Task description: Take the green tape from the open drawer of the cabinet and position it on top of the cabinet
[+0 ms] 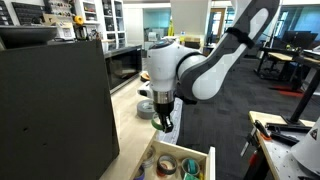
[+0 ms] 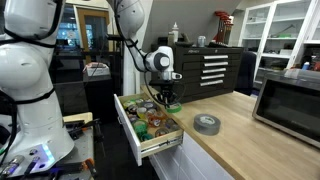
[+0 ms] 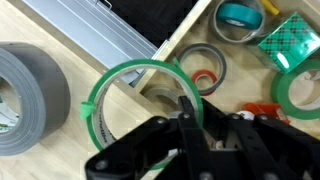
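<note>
- The green tape [image 3: 140, 64] is showing in the wrist view as a bright green ring. 1 finger [image 3: 185, 100] is reaching through its hole, and its near wall is disappearing under the gripper [image 3: 178, 110].
- The jaws are gripping that wall, drawn in on the ring rather than standing apart.
- The ring is hanging over the line where the pale wood side of the drawer [image 3: 190, 30] is meeting the top of the cabinet [image 3: 50, 168], and it is overlapping both.
- In both exterior views the gripper [image 1: 164, 122] [image 2: 168, 100] is pointing straight down and hovering above the edge where the drawer [image 1: 209, 162] [image 2: 128, 125] is meeting the cabinet top. The tape itself is small but visible there.
- The drawer is standing pulled out from the cabinet [image 2: 240, 130] and is crowded with small items.
- Among them, 4 are showing in the wrist view: a teal roll [image 3: 240, 15], a grey roll with a red core [image 3: 207, 68], a green patterned dispenser [image 3: 290, 40] and another green ring [image 3: 300, 95].
- A wider grey tape roll [image 3: 35, 80] [image 2: 206, 123] is lying flat on the cabinet top. In the wrist view it is just beside the held ring and not touching it.
- A big black box [image 1: 55, 110] is filling the near side of an exterior view.
- A microwave [image 2: 290, 100] is standing farther along the cabinet top.
</note>
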`<act>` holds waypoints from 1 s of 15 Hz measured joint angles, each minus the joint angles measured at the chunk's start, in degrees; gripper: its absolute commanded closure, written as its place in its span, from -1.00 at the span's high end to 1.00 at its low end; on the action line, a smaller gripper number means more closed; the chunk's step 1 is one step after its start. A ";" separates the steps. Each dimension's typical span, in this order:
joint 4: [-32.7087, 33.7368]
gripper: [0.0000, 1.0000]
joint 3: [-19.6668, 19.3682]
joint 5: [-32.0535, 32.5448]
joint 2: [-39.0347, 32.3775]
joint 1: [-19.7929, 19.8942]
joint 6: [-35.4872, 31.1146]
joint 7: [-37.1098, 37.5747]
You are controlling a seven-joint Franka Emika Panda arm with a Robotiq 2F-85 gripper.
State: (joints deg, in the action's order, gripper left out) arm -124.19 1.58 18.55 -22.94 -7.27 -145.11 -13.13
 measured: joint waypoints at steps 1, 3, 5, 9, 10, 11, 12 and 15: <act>2.64 -0.87 -0.49 0.00 -2.43 0.82 0.10 -0.21; 7.85 -0.87 -1.16 -0.07 -7.38 2.67 0.11 -0.74; 12.66 -0.87 -1.25 -0.52 -11.87 4.34 0.14 -1.68; 19.24 -0.87 -0.42 -2.36 -17.06 5.10 1.36 -2.49; 20.55 -0.87 -0.14 -2.68 -17.72 5.10 1.44 -2.77; 21.96 -0.87 0.15 -2.85 -18.53 5.11 1.45 -3.03; 23.29 -0.86 0.41 -2.98 -19.28 5.11 1.45 -3.42; 25.86 -0.10 1.13 -3.29 -20.69 5.11 1.45 -4.24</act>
State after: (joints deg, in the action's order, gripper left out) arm -98.33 2.72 15.26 -43.63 -2.16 -143.66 -17.36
